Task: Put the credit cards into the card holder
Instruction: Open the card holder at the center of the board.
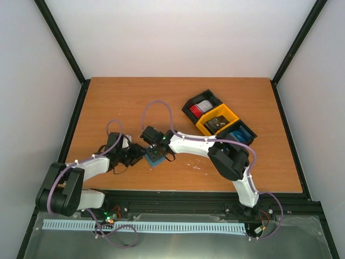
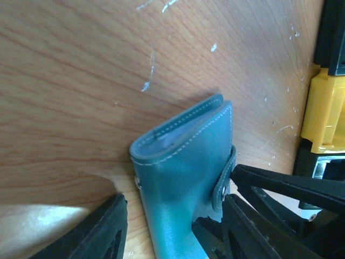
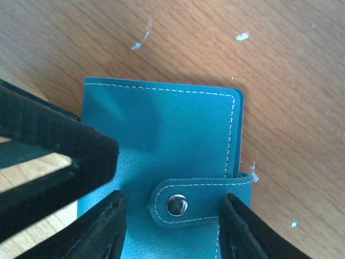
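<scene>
The blue-grey card holder [image 1: 157, 157] lies folded shut on the table between both grippers, its snap tab [image 3: 183, 204] fastened. My left gripper [image 1: 141, 156] is open, with the holder [image 2: 183, 162] between its fingers [image 2: 102, 229]; wood shows between the left finger and the holder. My right gripper [image 1: 153, 147] is open just over the holder [image 3: 161, 129], its fingertips [image 3: 242, 229] either side of the snap tab. Red credit cards [image 1: 197, 110] lie in the tray at the back right.
The black-and-yellow three-compartment tray [image 1: 190, 103] stands at the back right, with dark cards [image 1: 218, 123] in the yellow middle part and blue cards [image 1: 237, 135] in the near part. Its yellow wall [image 2: 322, 108] shows in the left wrist view.
</scene>
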{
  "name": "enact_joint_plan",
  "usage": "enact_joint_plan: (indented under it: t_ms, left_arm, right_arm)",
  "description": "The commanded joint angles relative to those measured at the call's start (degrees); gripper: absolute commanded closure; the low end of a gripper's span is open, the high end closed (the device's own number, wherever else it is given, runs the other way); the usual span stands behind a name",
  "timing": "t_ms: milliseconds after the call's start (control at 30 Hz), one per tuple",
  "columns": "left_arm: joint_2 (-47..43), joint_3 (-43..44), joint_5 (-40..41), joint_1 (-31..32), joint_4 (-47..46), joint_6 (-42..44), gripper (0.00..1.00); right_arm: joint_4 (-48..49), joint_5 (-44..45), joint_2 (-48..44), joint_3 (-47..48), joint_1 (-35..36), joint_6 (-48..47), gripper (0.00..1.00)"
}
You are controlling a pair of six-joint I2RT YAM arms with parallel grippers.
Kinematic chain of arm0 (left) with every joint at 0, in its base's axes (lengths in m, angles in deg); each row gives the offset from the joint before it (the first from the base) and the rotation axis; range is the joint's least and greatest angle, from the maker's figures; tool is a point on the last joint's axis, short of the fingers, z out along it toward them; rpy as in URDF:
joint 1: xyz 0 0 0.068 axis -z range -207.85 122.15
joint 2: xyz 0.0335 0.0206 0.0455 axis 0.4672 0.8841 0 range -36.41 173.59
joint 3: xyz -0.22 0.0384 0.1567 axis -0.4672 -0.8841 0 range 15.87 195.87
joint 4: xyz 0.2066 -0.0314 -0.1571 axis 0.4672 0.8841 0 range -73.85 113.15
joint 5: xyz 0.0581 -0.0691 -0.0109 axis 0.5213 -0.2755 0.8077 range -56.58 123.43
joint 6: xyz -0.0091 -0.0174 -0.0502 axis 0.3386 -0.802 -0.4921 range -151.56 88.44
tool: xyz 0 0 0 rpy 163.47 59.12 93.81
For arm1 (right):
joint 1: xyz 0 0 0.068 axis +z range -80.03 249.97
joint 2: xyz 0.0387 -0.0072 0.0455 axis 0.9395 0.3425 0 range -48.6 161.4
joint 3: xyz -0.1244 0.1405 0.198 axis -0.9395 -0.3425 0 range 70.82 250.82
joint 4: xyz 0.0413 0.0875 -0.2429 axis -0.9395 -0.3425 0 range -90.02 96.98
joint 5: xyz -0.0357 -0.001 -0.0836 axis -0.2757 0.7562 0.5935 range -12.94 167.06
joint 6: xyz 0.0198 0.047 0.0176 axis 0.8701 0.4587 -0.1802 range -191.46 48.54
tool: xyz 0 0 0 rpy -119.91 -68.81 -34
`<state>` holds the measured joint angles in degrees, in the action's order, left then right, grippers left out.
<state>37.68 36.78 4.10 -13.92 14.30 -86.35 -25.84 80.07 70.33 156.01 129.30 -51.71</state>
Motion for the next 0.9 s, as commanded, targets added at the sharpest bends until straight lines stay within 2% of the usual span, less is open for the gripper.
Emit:
enact_joint_plan:
  t_ms: [0,267,567,867]
  left_arm:
    - [1.29,-0.45,-1.16,0.37,-3.73,-2.22,0.51]
    - [2.4,-2.01,-2.27,0.35,-6.48,-2.83,0.51]
    - [5.83,-1.74,-2.02,0.43,-7.4,-3.11,0.54]
    - [9.37,-1.49,-3.08,0.41,-10.27,-2.82,0.68]
  right_arm:
    - [-1.0,0.5,2.66,1.35,-0.53,-0.64,0.53]
    - [3.91,-4.72,0.73,-5.45,-3.83,1.77,0.67]
    - [8.9,-12.23,-0.94,-8.08,-7.06,3.67,0.79]
    - [14.11,-18.99,-3.0,-11.83,-10.64,6.05,0.95]
